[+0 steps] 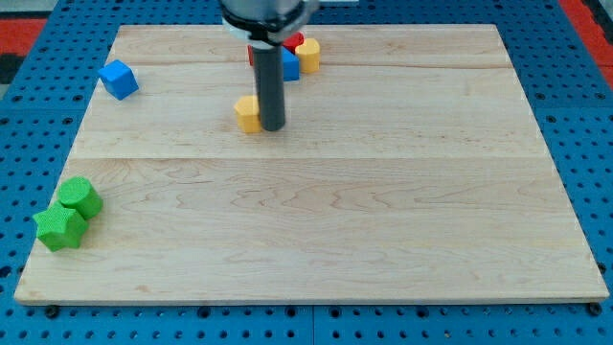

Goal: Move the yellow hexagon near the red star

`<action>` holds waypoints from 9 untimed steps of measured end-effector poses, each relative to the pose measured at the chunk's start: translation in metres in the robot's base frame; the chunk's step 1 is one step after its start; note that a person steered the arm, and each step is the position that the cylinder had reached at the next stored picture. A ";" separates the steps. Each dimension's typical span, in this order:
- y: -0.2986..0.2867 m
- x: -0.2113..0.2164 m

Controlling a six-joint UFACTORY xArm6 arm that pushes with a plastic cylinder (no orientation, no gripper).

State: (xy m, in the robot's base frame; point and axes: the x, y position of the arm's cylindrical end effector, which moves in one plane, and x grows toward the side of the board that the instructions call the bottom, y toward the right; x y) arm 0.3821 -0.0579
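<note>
A yellow block (pixel 248 112) lies on the wooden board (pixel 316 211) at upper middle; its shape is partly hidden by the rod. My tip (pixel 272 127) stands right beside it, touching its right side. Above, near the view's top, a cluster holds a red block (pixel 292 42), a blue block (pixel 289 64) and a second yellow block (pixel 308 54). The rod hides part of this cluster, so the shapes there are unclear.
A blue cube (pixel 118 79) sits at the board's upper left edge. A green round block (pixel 79 197) and a green star-like block (pixel 59 228) lie together at the lower left. A blue pegboard (pixel 38 144) surrounds the board.
</note>
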 end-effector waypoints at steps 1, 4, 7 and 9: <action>-0.018 -0.020; -0.042 -0.059; -0.116 -0.096; -0.076 -0.106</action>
